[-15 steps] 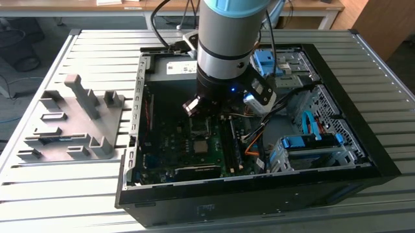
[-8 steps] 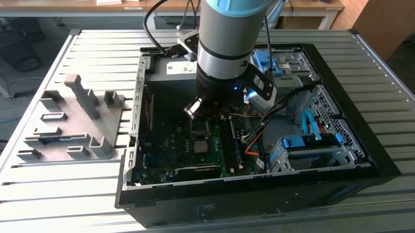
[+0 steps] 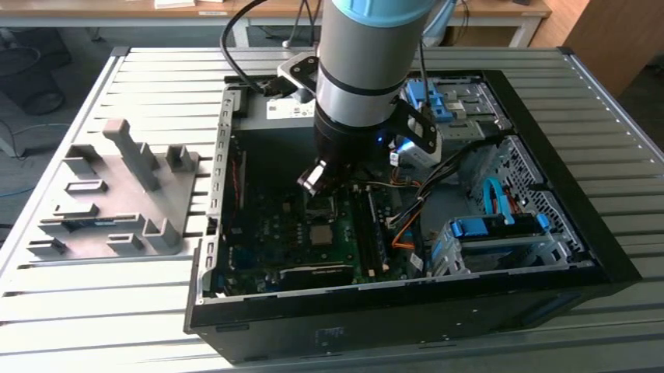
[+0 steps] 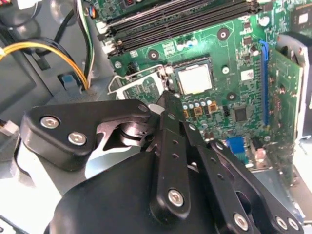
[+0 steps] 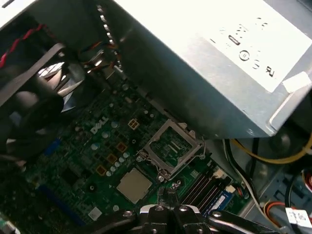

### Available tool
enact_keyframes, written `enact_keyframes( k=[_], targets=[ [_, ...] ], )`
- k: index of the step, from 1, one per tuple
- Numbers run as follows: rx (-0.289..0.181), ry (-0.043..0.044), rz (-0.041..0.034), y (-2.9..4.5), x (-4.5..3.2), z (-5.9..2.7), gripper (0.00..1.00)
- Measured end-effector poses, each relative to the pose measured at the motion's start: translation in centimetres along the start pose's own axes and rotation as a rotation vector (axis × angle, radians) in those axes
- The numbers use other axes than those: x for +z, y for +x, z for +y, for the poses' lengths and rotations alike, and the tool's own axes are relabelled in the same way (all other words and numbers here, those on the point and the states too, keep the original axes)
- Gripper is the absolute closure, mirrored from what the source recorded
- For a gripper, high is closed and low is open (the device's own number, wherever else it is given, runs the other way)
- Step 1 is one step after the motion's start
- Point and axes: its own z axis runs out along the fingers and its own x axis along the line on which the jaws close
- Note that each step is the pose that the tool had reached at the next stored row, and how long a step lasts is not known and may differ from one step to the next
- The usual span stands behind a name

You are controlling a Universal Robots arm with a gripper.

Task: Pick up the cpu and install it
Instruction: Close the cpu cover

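- A slatted metal worktop point(image 3: 124, 311) carries a grey fixture point(image 3: 114, 194) with empty slots, near the edge on the exterior view's left.
- An open computer case point(image 3: 415, 326) lies on the middle of the worktop and reaches toward the edge on the exterior view's right; a green motherboard point(image 3: 260, 241) lies flat inside it.
- The arm point(image 3: 363, 70) reaches down into the case, and the tool point(image 3: 316, 180) hangs low over the board.
- In both wrist views the tool's fingers point(image 5: 157, 212) look pressed together, with nothing seen between them.
- The cpu point(image 4: 195, 79) sits flat in its socket on the motherboard, just beside the tool's tip.
- A hinged metal frame point(image 4: 139, 83) lies open next to the cpu.
- Black memory slots point(image 3: 368, 233) run beside the socket.
- Blue drive brackets point(image 3: 487, 225) sit at the case's side on the exterior view's right.
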Motion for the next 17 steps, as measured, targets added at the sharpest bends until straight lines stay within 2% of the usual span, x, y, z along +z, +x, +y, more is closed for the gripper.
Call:
enact_keyframes(
  k=[3,10,17],
  targets=[
    [-0.018,-0.0008,0.0023,-0.22,0.00,-0.19,0.90],
    [-0.026,-0.0060,0.0040,-1.23,0.24,-0.91,0.90],
    [-0.036,-0.0064,0.0058,-1.38,1.07,-0.95,0.90]
  ],
)
